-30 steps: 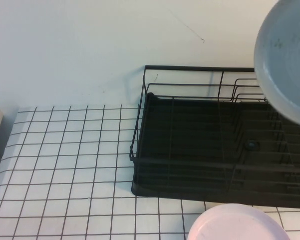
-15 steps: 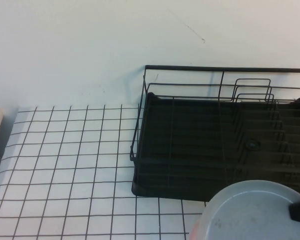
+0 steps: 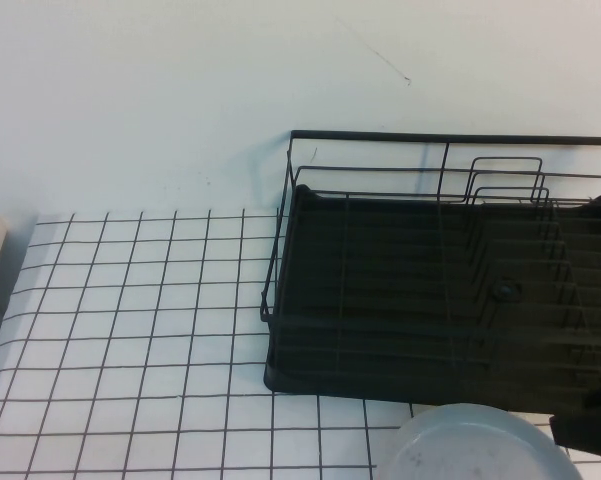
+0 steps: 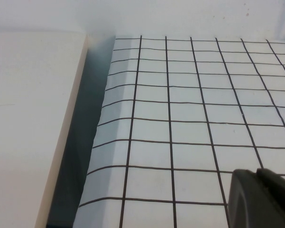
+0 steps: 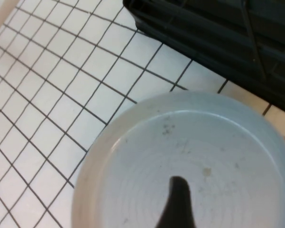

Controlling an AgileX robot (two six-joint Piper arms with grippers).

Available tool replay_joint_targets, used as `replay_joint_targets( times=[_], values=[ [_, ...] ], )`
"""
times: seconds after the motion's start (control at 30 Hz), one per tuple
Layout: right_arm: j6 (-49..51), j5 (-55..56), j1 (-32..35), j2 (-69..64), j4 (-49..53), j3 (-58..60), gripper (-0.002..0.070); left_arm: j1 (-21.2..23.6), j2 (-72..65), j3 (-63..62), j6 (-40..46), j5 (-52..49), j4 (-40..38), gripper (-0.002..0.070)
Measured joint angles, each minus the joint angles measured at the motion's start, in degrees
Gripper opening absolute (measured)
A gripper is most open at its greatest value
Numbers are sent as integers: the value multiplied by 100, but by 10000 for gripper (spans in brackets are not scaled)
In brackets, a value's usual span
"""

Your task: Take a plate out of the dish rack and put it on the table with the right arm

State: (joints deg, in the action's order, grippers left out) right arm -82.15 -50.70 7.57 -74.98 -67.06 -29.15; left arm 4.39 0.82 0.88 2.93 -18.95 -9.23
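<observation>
Plate: the plate (image 3: 475,445) is resting on the pink plate on the table, near-right, just in front of the dish rack (image 3: 440,290).
Right gripper: the right gripper (image 5: 179,202) has let go of the plate's rim, its fingers open.
Left gripper: the left gripper (image 4: 261,199) is parked far left; finger state cannot be told.
Progress: the plate is judged out of the rack, set down and released; moving the arm away is left.
</observation>
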Motion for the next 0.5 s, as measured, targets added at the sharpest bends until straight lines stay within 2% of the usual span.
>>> replay_joint_targets(
  times=[0.1, 0.17, 0.23, 0.37, 0.43, 0.5],
  values=[
    [457, -252, 0, 0, 478, -457, 536, 0, 0, 0, 0, 0, 0, -4],
    [961, -532, 0, 0, 926, -900, 493, 0, 0, 0, 0, 0, 0, -4],
    [1489, -899, 0, 66, 1297, -1304, 400, 0, 0, 0, 0, 0, 0, -4],
    [1882, -1343, 0, 532, 1508, -1809, 118, 0, 0, 0, 0, 0, 0, -4],
    [1934, -1369, 0, 952, 1508, -1860, 50, 0, 0, 0, 0, 0, 0, -4],
    [1955, -1357, 0, 1423, 1508, -1860, 22, 0, 0, 0, 0, 0, 0, -4]
  ],
)
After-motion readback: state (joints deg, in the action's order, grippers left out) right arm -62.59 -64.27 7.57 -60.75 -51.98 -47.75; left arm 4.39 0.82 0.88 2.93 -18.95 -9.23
